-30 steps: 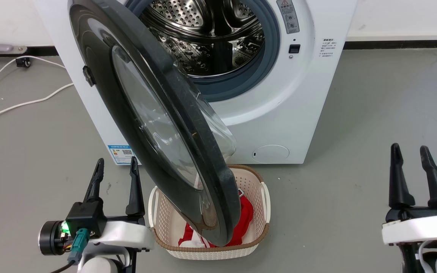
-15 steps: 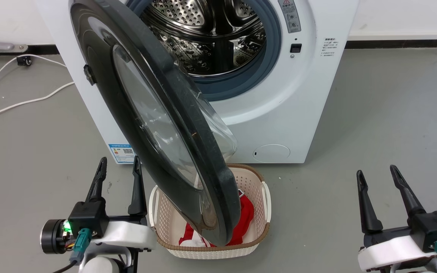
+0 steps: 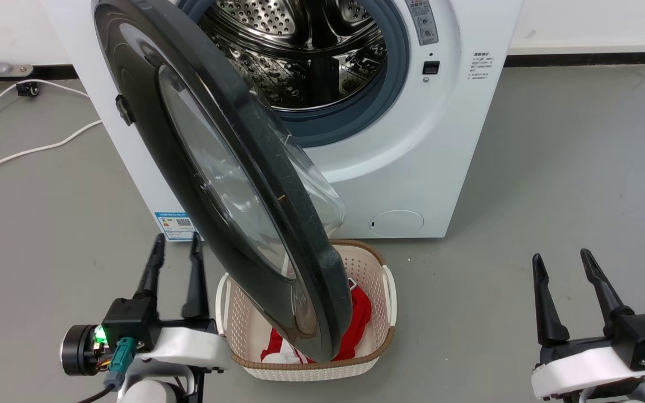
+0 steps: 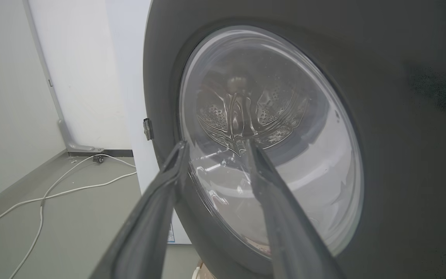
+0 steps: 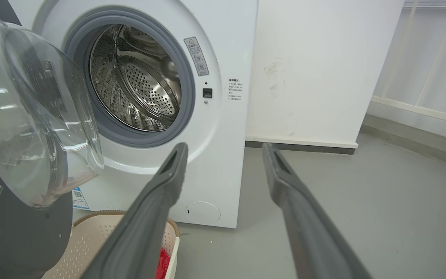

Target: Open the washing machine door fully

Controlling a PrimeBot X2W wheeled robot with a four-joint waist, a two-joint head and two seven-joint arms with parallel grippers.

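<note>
The white washing machine (image 3: 412,168) fills the upper middle of the head view, drum exposed. The washing machine door (image 3: 138,129) stands swung out, slanting from upper left to lower centre, its lower rim over a cream basket (image 3: 385,302) with red cloth (image 3: 360,319). At lower left the left gripper (image 3: 177,237) sits just beside the door's outer face, jaws wide open and empty; whether a finger touches it is unclear. At lower right the right gripper (image 3: 561,255), well apart, gapes wider, holding nothing.

Spread R tool (image 5: 225,146) near washer (image 5: 223,174) w/ door (image 5: 33,124) ajar
</note>
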